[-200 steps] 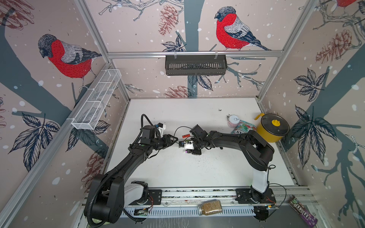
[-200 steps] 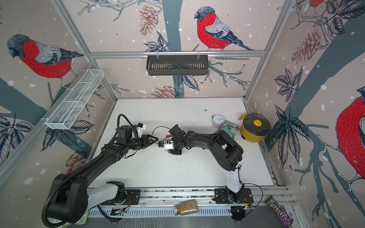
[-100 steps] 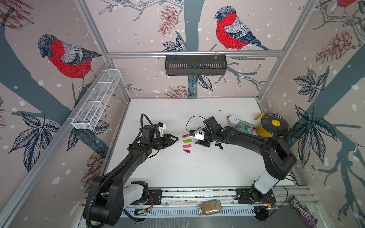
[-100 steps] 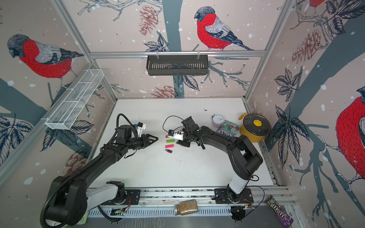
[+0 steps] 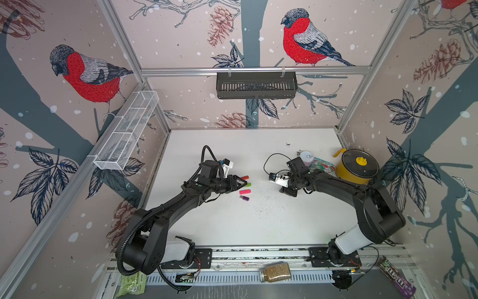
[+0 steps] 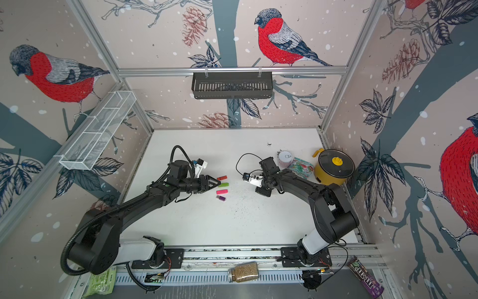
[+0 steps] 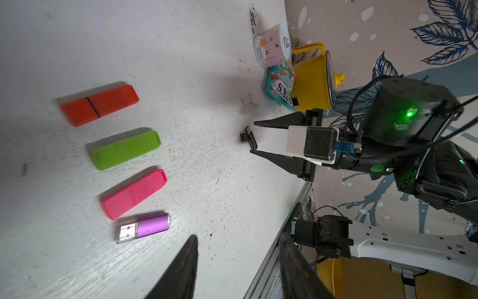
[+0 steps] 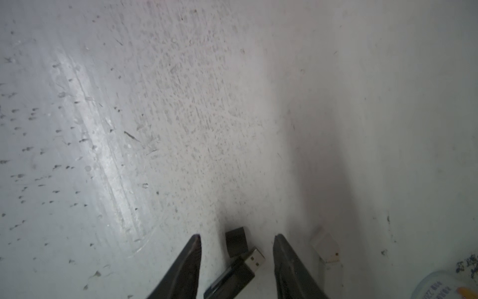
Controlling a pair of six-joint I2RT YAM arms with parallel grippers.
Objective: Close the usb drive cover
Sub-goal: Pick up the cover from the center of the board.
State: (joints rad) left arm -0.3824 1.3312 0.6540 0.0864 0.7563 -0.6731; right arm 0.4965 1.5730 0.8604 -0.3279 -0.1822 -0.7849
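A black usb drive (image 8: 232, 277) lies on the white table with its metal plug bare. Its black cover (image 8: 235, 240) lies loose just beyond the plug. My right gripper (image 8: 236, 236) is open, one finger on each side of the drive, touching neither; the left wrist view shows this gripper (image 7: 253, 137) low over the drive (image 7: 252, 142). My left gripper (image 7: 238, 235) is open and empty, beside a column of orange (image 5: 244, 177), green (image 5: 247, 184), pink (image 5: 244, 191) and purple (image 5: 244, 198) drives, all with covers on.
A yellow pot (image 5: 358, 167), a pink can (image 5: 306, 158) and a snack packet (image 5: 320, 165) crowd the right side behind the right arm. A small whitish piece (image 8: 324, 246) lies next to the right finger. A jar (image 5: 275, 271) lies on the front rail.
The right arm has drawn away to the right from the row of coloured drives, where both grippers met a second ago. The left gripper has moved slightly right.
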